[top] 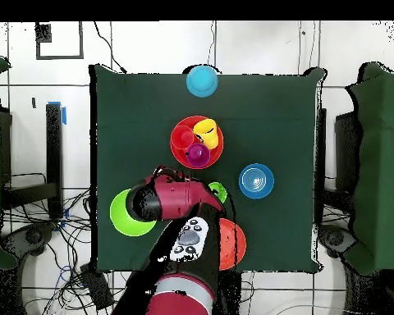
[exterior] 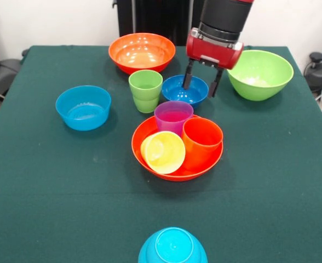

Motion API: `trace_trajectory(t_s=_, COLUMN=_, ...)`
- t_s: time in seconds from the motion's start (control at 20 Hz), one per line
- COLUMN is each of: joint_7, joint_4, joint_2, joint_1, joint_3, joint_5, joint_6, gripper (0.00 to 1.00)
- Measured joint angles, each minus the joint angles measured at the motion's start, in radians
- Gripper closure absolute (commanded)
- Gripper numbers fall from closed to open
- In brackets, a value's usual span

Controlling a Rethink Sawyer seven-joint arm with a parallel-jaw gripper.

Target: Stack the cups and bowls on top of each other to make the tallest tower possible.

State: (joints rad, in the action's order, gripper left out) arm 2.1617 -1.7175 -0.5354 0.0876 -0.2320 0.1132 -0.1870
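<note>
Nearest the front camera, a light blue bowl (exterior: 172,247) sits upside down at the table's (exterior: 46,192) edge, alone. Behind it, mid-table, an orange bowl (exterior: 150,156) holds three cups: the yellow cup (exterior: 163,152) lying on its side, the orange cup (exterior: 201,141) and the purple cup (exterior: 173,116) upright. These are gathered in the bowl, not stacked. To the left a second light blue bowl (exterior: 84,107) stands apart and upright. Further back stand the green cup (exterior: 145,91) and, just beside it, the small dark blue bowl (exterior: 178,87). At the far side are the other orange bowl (exterior: 142,52) and the lime green bowl (exterior: 259,74). No tower is judged to exist yet; nearly all stacking remains. The arm reaches down from above, its gripper (exterior: 201,84) pointing down at a slight tilt over the dark blue bowl's right side, fingers spread apart and holding nothing.
</note>
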Motion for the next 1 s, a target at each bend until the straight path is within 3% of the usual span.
trace_trajectory(t_s=0.5, joint_7=0.0, joint_4=-0.001, joint_2=0.033, joint_1=0.074, joint_3=-0.019, joint_5=-0.03, joint_6=0.0, gripper=0.0)
trace_trajectory(t_s=1.0, joint_7=0.0, joint_4=-0.006, joint_2=0.033, joint_1=0.068, joint_3=-0.022, joint_5=-0.042, joint_6=0.0, gripper=0.0)
